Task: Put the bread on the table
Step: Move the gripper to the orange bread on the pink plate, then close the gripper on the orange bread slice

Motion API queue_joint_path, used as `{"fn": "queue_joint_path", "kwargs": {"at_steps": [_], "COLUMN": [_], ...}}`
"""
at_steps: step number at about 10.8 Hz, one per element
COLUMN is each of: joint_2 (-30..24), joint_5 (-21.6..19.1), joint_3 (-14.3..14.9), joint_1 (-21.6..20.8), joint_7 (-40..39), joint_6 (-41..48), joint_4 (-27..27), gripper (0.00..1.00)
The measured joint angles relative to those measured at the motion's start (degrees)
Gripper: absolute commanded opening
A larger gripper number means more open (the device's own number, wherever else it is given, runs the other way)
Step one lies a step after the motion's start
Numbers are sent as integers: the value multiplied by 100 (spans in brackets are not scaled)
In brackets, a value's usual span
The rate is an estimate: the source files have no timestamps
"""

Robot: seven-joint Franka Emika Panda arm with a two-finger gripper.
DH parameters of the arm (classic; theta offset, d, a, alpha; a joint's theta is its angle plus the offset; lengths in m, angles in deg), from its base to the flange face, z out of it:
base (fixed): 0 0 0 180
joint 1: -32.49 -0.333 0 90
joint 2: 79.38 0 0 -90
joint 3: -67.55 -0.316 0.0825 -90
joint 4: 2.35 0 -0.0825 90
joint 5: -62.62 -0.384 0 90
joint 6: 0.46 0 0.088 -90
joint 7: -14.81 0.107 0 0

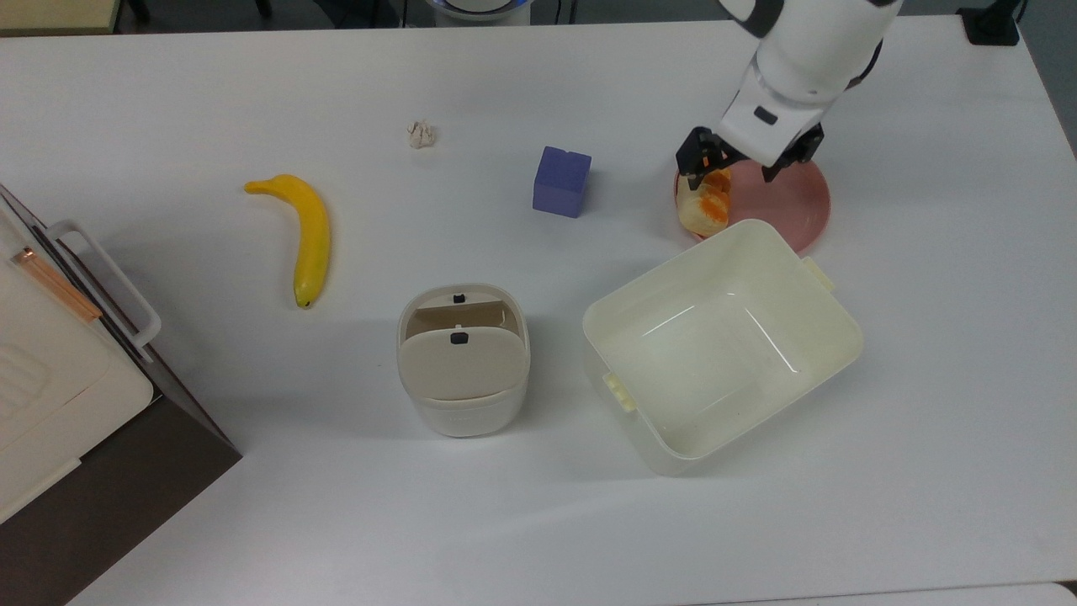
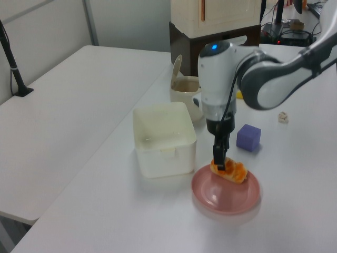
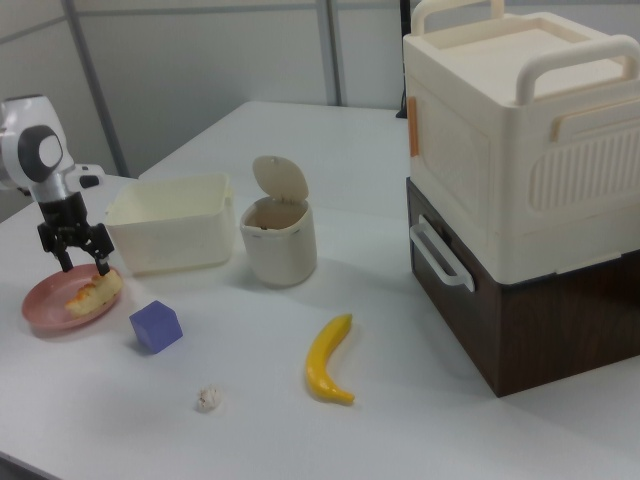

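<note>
Pincer (image 2: 220,162) at bread (image 2: 231,170) (on plate (image 2: 226,195))

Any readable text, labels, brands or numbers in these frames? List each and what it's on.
None: no legible text, number or sign on anything.
Small bin: a faint embossed mark low on its front wall, too small to read.
Hand: a small dark patch on the white housing above it, no letters.
Bread, pink plate, purple cube, banana, cream tub: plain.
</note>
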Motion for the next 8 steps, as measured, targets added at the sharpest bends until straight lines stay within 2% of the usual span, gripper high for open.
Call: {"fn": "queue_joint_path", "kwargs": {"at_steps": [3,4,6,7,8], "joint_2": [177,230,369,425,453], "joint_5": [301,374,577,649,698], "joint_3": [17,16,16,16,16], "joint_1": [-6,-26,-91,-138,-188], "joint_7": [13,13,13,13,13], "joint_6": [-44,-45,-45,-45,-45], "joint_4": [1,-4,-5,-5,0], "gripper": [98,86,42,26,18]}}
